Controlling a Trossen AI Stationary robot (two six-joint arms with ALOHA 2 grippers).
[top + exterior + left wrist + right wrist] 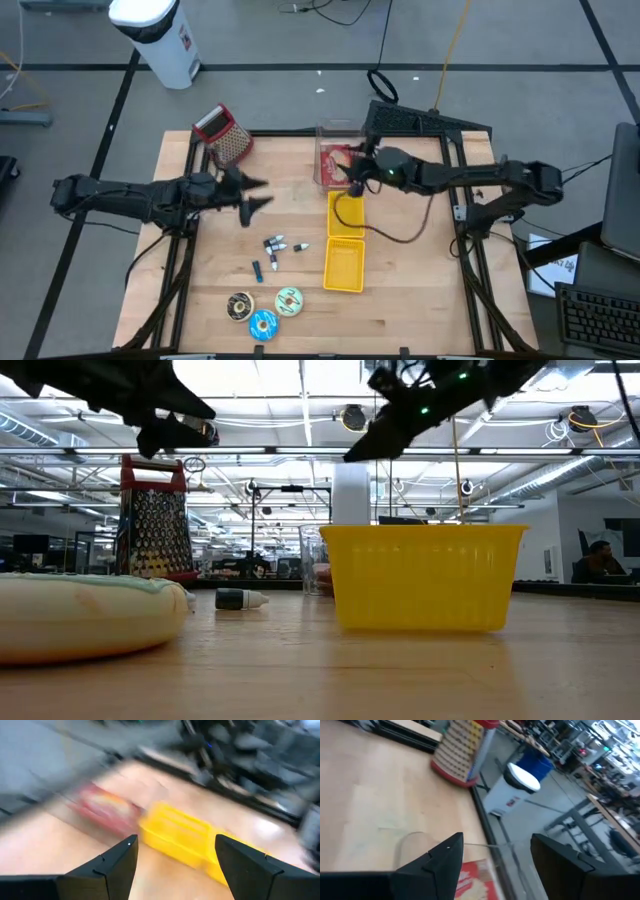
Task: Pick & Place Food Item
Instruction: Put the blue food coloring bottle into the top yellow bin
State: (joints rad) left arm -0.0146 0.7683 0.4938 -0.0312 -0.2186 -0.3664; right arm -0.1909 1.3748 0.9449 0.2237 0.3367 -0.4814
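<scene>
The wooden table (pixel 200 300) is under both my arms, and I go over it from the big things to the small ones. My left gripper (pixel 252 195) is over the left middle of the table, fingers spread wide and holding nothing. It is moving.

My right gripper (pixel 356 170) is over the clear container (pixel 333 150) at the far edge of the table, just behind the yellow tray (pixel 346 262). Its fingers (pixel 440 857) are spread apart, with nothing between them. The red food item (pixel 332 160) lies inside the clear container, below my fingertips. It looks like a packet, but the view is poor here, so I cannot say if it lies flat.

I judge that the placing step is at its end: the food item is in the container and my right hand has let it go. The next move calls for lifting the right gripper straight up, so the fingers do not catch the container wall, and then drawing the arm back to the right.

At the far left stands the metal grater (pixel 226 137). Near the front edge are three round tape rolls (pixel 263 312) and some small dropper bottles (pixel 276 246), well apart from my work.
</scene>
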